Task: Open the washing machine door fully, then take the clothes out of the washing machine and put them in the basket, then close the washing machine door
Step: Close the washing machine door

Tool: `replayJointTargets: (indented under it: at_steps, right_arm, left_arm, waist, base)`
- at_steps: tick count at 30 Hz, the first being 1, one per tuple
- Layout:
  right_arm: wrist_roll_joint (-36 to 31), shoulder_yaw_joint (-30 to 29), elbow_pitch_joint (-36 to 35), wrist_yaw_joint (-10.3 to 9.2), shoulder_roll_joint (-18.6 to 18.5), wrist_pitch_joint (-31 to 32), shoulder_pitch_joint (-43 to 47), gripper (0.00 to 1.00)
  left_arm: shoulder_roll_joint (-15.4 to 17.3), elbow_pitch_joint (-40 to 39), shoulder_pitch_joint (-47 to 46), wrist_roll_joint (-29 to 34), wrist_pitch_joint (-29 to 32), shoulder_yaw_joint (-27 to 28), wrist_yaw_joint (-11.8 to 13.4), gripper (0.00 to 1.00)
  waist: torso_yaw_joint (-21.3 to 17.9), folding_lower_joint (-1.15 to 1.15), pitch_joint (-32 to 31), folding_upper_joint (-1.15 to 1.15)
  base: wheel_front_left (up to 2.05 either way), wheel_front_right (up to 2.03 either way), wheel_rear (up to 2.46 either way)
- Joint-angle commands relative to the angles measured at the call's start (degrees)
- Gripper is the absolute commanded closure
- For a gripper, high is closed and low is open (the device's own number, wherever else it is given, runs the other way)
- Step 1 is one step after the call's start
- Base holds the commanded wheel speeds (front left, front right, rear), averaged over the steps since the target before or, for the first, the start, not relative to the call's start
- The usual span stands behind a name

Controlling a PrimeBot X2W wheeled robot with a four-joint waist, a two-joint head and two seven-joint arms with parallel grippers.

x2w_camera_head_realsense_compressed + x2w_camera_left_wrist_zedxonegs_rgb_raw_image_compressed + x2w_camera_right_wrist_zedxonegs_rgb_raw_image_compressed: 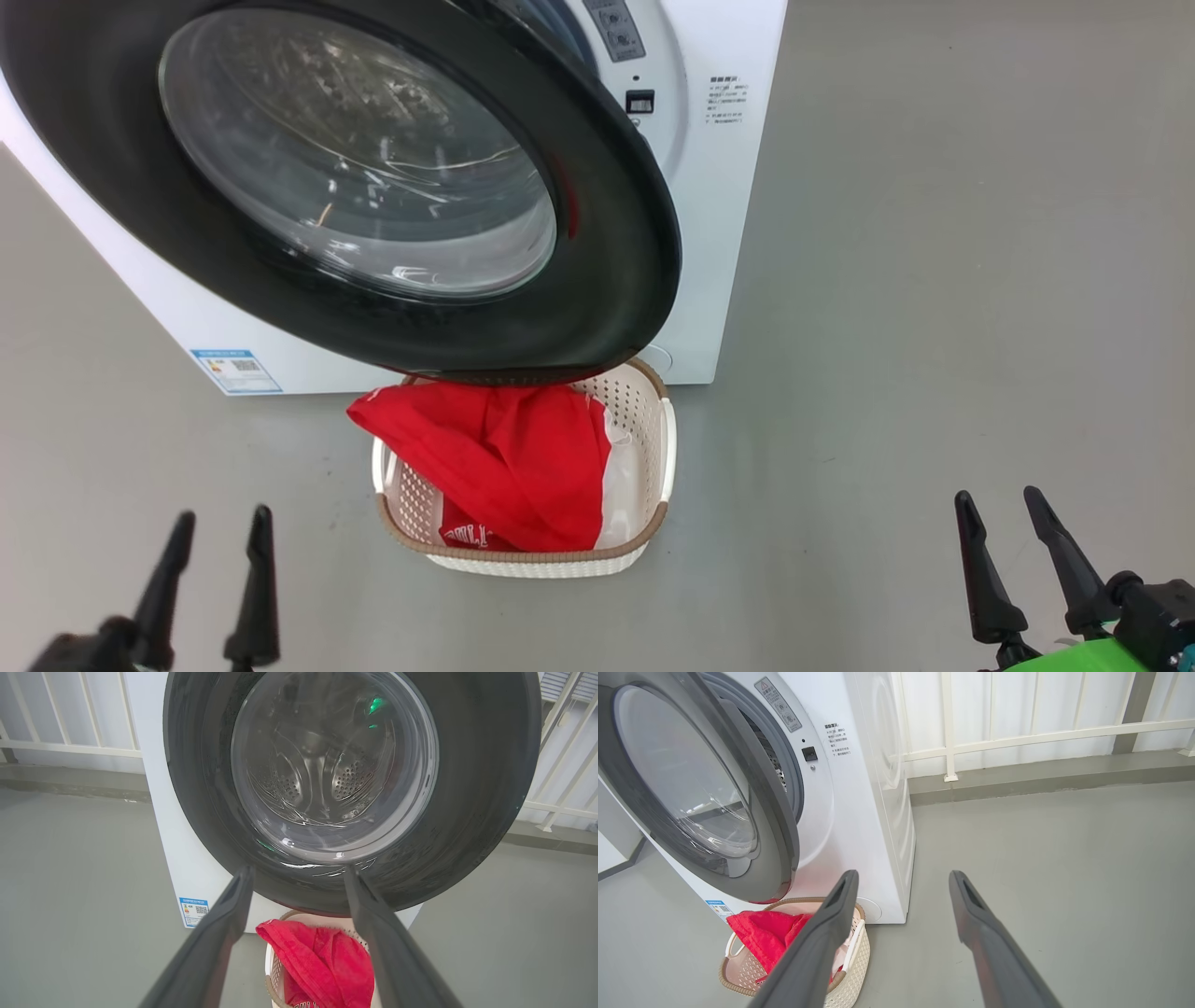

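Clothes (504, 457) in basket (541, 558), well ahead of both parted jaws

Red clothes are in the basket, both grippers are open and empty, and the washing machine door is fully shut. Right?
Not quite. The washing machine door is not shut: the right wrist view shows it standing ajar, away from the washing machine. The clothes do lie in the basket, and the left gripper and right gripper are open and empty.
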Motion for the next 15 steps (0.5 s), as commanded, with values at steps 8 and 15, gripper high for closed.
replayJointTargets:
  at_steps: [8, 15]
  right_arm:
    - [-0.02, 1.16, -1.21, 0.36, -0.89, -0.36, -0.62, 0.0]
    - [-0.1, 1.29, -1.09, 0.36, -1.03, -0.36, -0.83, 0.0]
  left_arm:
    - [-1.86, 0.03, 0.73, 3.18, -0.7, 2.87, -0.31, 0.0]
    - [-2.01, 0.43, 0.49, 3.29, -0.7, 2.76, -0.31, 0.0]
  waist:
    - [0.1, 0.0, -0.26, 0.0]
    - [0.18, 0.0, -0.33, 0.0]
  base:
    - [0.0, 0.0, 0.0]
    - [0.0, 0.0, 0.0]
